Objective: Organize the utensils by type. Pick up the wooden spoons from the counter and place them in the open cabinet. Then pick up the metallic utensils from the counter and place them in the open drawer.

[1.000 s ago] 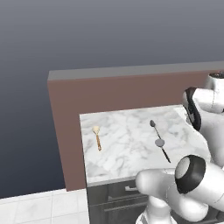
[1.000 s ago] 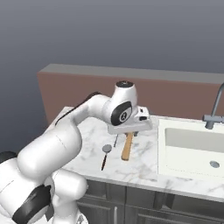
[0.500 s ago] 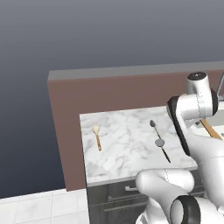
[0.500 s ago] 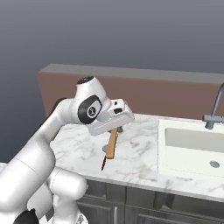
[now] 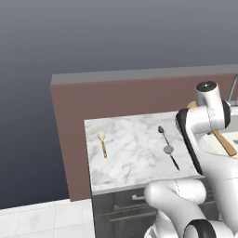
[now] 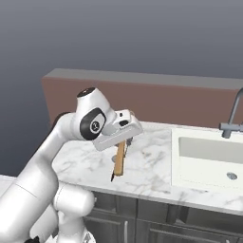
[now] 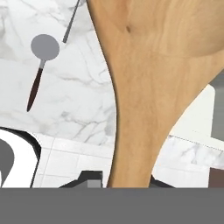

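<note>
My gripper is shut on the large light-tan wooden spoon, whose handle hangs down over the marble counter. In the hand view the spoon fills the middle. The small wooden spoon lies near the left end of the counter. Two slim metallic utensils lie mid-counter, one of them below the hand. The open cabinet and the open drawer are out of view.
A white sink with a grey faucet is set into the counter's right part. A brown wall runs behind the counter. Dark base cabinets stand below, beside a white tiled floor.
The arm has swung left from near the sink to above the middle of the counter, carrying the large wooden spoon, whose handle now hangs down. The utensils on the counter have not moved.
</note>
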Controlling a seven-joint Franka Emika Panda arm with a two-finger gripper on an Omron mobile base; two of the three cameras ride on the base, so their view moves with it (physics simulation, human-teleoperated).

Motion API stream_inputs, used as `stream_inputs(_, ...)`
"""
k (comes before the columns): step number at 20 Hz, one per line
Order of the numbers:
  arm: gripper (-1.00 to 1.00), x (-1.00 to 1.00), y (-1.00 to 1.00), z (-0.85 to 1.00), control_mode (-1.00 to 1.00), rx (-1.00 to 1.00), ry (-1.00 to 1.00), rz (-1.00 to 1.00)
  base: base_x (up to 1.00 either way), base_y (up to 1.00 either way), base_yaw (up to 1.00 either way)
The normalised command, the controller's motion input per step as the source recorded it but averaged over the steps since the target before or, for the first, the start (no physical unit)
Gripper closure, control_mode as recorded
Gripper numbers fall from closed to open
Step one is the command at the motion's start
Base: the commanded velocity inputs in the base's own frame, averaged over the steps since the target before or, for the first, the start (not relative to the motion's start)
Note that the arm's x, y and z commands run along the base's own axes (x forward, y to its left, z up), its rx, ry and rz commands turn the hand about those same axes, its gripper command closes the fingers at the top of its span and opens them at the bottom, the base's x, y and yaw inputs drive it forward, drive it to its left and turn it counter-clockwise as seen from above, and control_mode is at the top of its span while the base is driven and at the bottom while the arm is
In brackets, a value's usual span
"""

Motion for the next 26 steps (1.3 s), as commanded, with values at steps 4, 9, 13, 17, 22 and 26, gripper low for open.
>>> stream_inputs(4,1.0,0.0,0.0,0.0,1.0,0.0,0.0,0.0,-0.57,-0.12,-0.19)
stream_inputs(9,1.0,0.0,0.0,0.0,1.0,0.0,0.0,0.0,-0.56,-0.13,-0.32)
stream_inputs(13,1.0,0.0,0.0,0.0,1.0,0.0,0.0,0.0,-0.41,-0.14,-0.43)
stream_inputs(17,1.0,0.0,0.0,0.0,1.0,0.0,0.0,0.0,-0.09,-0.03,-0.64)
stream_inputs(22,1.0,0.0,0.0,0.0,1.0,0.0,0.0,0.0,0.0,0.0,-0.97)
stream_inputs(26,1.0,0.0,0.0,0.0,1.0,0.0,0.0,0.0,0.0,0.0,-0.99)
